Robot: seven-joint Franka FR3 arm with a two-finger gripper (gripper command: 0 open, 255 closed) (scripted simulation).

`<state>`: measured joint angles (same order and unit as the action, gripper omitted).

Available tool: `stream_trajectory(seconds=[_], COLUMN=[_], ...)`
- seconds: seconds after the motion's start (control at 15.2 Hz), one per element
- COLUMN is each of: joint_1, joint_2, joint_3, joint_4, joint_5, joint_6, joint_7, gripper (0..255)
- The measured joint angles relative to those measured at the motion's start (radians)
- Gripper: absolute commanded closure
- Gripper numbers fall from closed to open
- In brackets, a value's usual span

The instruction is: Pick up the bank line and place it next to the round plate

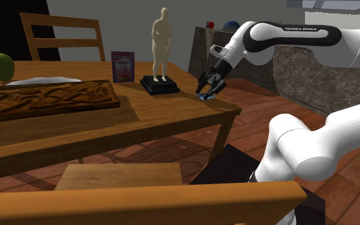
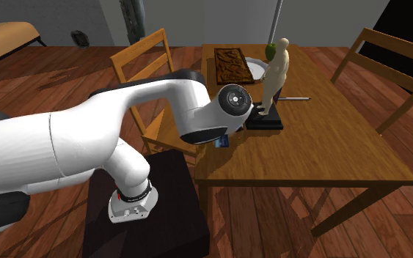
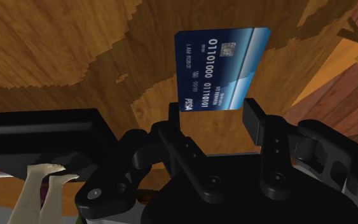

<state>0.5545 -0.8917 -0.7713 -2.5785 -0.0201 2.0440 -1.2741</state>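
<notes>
Evidently the gripper (image 3: 214,113) is clamped on the card (image 3: 222,70) edges, mid-frame over the surface (image 3: 56,51), ready for carrying to the plate (image 2: 260,72), upper centre.

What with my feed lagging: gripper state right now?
Gripper: shut on the blue bank card.

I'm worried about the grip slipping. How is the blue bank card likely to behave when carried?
The bank card looks thin and flat, so it is probably light and fairly stiff. Its smooth faces may be slippery, and the tool clasps only one end, so it might pivot.
</notes>
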Motion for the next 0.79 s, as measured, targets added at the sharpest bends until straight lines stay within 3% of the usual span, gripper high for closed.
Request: stream_trajectory(seconds=[0.79], joint_1=[0.020], joint_2=[-0.004], joint_3=[0.074], joint_4=[0.122], joint_5=[0.034], joint_6=[-0.115], joint_7=[0.068], gripper=[255])
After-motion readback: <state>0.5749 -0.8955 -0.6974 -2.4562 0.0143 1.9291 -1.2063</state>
